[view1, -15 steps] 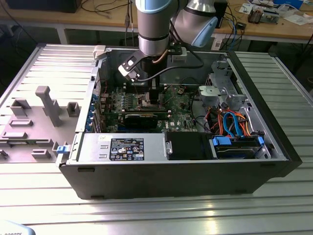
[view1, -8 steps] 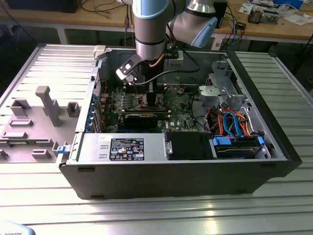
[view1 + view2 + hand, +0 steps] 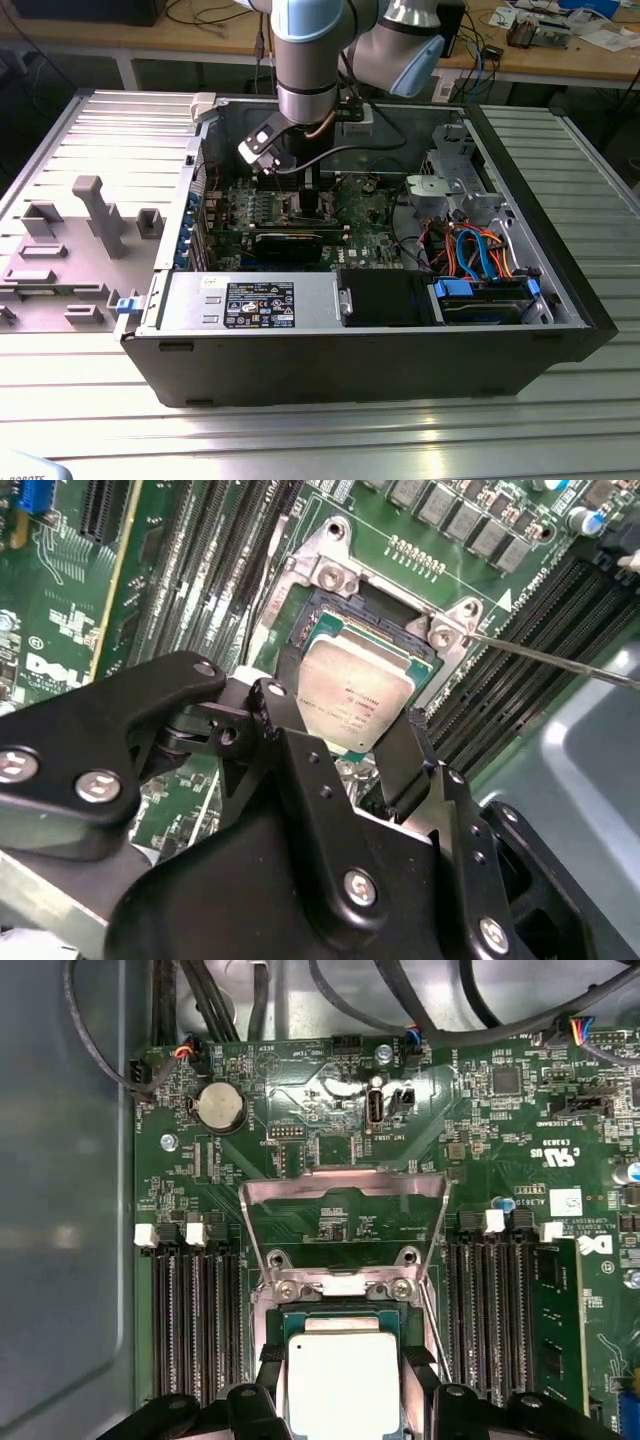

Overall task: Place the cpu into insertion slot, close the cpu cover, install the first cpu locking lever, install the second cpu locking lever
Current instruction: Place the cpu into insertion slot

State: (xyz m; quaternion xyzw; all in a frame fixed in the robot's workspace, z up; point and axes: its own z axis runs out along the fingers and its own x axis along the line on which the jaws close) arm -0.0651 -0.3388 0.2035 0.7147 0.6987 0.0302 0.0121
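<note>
In the exterior view the arm reaches down into the open computer case, and its wrist blocks the part of the green board it works over. In the first wrist view the picture's bottom border cuts off the near edge of the cpu. Because of this, I cannot tell whether the chip is fully seated or only resting on top.

The hand is grasping the cpu, with its two fingers pressed against opposite edges. The cpu lies over the insertion slot, whose dark frame shows past the chip's far side.

The cover is swung open and stands beyond the slot, with green board visible through its window. Two screws sit at its hinge. One thin locking lever runs away from a corner of the slot, unlatched.

Two banks of long black memory slots flank the insertion slot, one on each side. One round coin battery sits farther up the board, and black cables run along the board's far edge.

The case lies on a ribbed metal bench. A grey moulded tray lies on the exterior view's left, and blue and orange cables are bundled inside the case on the exterior view's right.
</note>
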